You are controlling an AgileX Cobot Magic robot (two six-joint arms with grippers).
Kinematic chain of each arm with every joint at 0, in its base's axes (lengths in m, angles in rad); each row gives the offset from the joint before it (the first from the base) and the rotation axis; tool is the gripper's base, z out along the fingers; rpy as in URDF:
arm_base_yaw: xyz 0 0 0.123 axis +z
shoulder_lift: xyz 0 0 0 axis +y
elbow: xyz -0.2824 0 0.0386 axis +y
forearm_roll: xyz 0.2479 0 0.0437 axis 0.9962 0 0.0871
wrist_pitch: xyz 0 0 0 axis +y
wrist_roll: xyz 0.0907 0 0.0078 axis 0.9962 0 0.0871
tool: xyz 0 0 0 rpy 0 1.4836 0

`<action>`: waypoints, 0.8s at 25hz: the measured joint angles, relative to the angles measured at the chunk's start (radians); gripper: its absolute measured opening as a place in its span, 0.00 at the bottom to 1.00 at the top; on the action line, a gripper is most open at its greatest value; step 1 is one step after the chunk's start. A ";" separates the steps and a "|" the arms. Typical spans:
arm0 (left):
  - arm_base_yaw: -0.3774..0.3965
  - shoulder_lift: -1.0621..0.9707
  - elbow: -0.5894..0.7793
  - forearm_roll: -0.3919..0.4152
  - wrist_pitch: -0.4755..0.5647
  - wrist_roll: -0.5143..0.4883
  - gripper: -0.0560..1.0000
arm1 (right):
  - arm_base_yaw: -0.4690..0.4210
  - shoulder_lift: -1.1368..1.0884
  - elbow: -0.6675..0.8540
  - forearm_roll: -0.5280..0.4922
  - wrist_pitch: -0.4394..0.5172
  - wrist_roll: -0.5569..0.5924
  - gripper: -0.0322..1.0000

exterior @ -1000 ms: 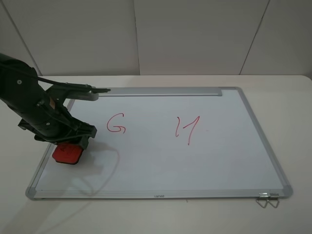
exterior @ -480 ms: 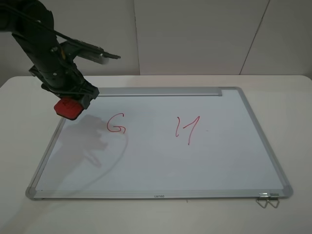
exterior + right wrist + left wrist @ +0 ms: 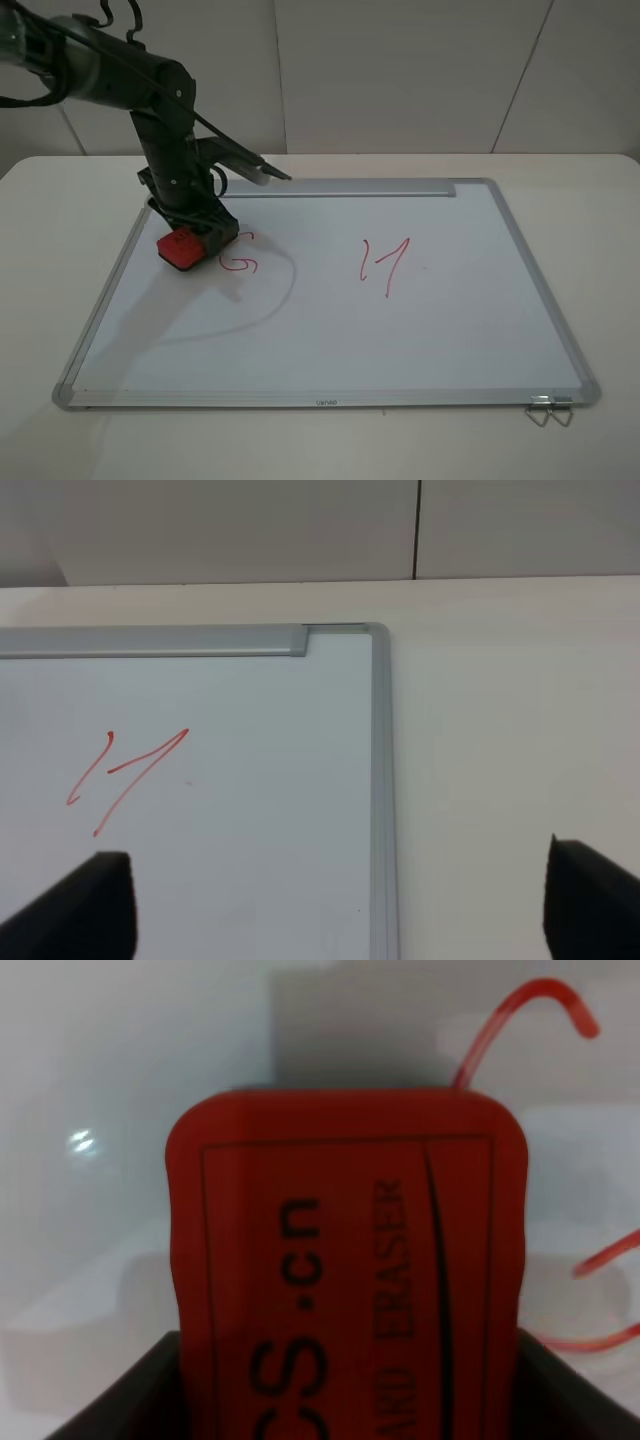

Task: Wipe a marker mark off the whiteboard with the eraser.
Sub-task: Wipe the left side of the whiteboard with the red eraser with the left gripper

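Note:
The whiteboard (image 3: pixel 420 330) lies flat on the table, with its grey tray strip (image 3: pixel 340 188) along the far edge. The marker mark, a red "G" (image 3: pixel 242 264), is on its left part. My left gripper (image 3: pixel 192 238) is shut on the red eraser (image 3: pixel 181 249) and holds it low over the board, right at the G's left side. Whether it touches the board I cannot tell. In the left wrist view the eraser (image 3: pixel 345 1260) fills the frame, with strokes of the G (image 3: pixel 530 1005) just past its end. My right gripper (image 3: pixel 335 885) is part open and faces the board's far right corner from a distance.
A red mark of two slanted strokes (image 3: pixel 385 263) sits mid-board, also in the right wrist view as the red strokes (image 3: pixel 125 775). A metal clip (image 3: pixel 548 410) hangs at the board's near right corner. The left arm's cable (image 3: pixel 240 160) sticks out over the tray strip.
My left arm carried the eraser from the board's near left area, up past the far left corner, then right and down to the G's left side.

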 joint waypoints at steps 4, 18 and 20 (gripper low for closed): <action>-0.016 0.042 -0.018 -0.041 -0.001 0.009 0.60 | 0.000 0.000 0.000 0.000 0.000 0.000 0.73; -0.176 0.095 -0.067 -0.144 -0.054 0.022 0.60 | 0.000 0.000 0.000 0.000 0.000 0.000 0.73; -0.204 0.110 -0.087 -0.185 -0.061 0.025 0.60 | 0.000 0.000 0.000 0.000 0.000 0.000 0.73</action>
